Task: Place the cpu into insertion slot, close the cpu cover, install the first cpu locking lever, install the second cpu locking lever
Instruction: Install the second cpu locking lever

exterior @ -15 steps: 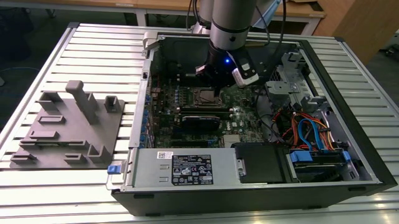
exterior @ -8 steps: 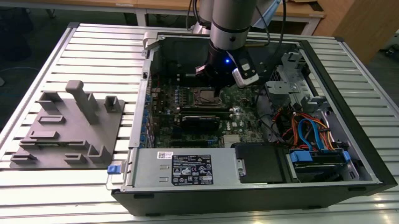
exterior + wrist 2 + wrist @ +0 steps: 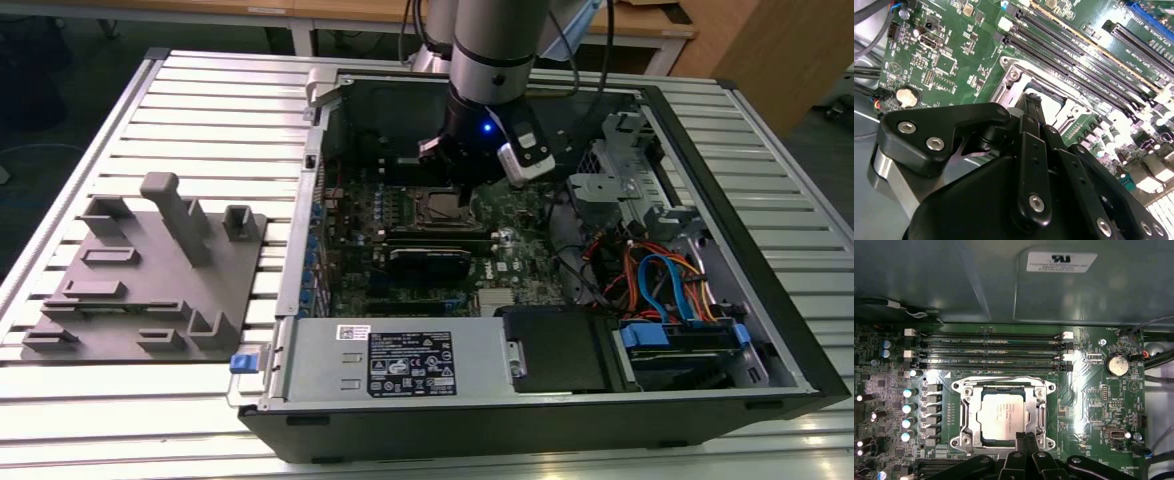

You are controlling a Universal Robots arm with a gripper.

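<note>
Now the black gripper (image 3: 1024, 439), fingers pressed together, hovers at the silvery square cpu cover (image 3: 968, 412), closed over the dull-silver cpu (image 3: 1002, 412).

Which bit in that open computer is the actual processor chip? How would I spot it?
Find the green motherboard inside the open computer case, then the four long dark memory slots. Beside them, a silvery metal frame surrounds the small flat square chip with a dull silvery top, the only plain metal square there.

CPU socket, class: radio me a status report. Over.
Gripper low at socket edge, fingers shut together, holding nothing. Chip seated, cover down around it. Nothing in the way.
</note>
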